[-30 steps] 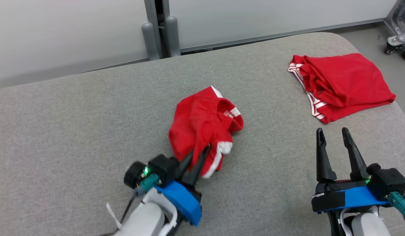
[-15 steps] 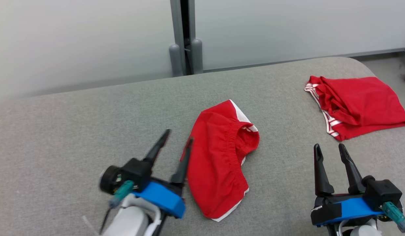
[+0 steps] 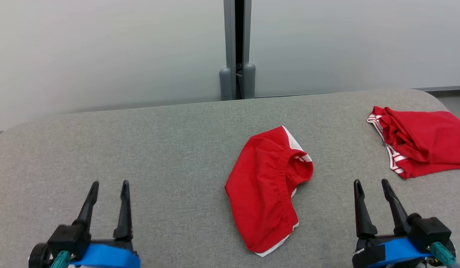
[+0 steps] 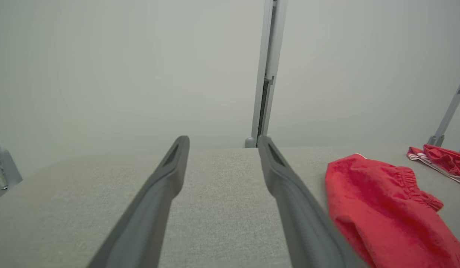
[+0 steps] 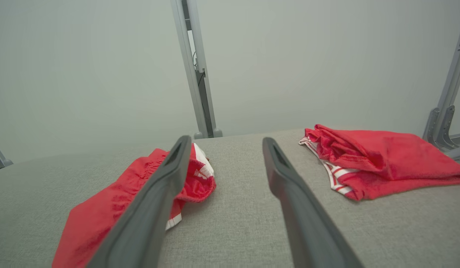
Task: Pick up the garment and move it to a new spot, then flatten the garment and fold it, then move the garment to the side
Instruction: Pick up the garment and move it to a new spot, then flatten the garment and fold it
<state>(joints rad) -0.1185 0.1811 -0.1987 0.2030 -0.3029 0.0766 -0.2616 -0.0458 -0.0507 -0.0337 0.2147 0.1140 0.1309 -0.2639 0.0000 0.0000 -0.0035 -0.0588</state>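
The garment [image 3: 265, 190], a crumpled pair of red shorts with white trim, lies by itself in the middle of the grey padded table [image 3: 159, 149]. It also lies right of the left fingers in the left wrist view [image 4: 382, 216] and partly behind the left finger in the right wrist view [image 5: 114, 201]. My left gripper [image 3: 109, 184] stands open at the lower left, well away from it, nothing between its fingers [image 4: 223, 140]. Right of the garment, my right gripper [image 3: 370, 182] is open and empty [image 5: 227, 140].
A second red garment [image 3: 423, 149] with white stripes lies loosely folded at the table's far right [image 5: 378, 156] [image 4: 445, 160]. A grey post [image 3: 235, 56] and pale wall panels stand behind the table. The table's rounded corners show at the left and right.
My left gripper opened, let go of the garment and drew back to the lower left. The garment now lies looser on the table. The head camera has tilted up and shifted.
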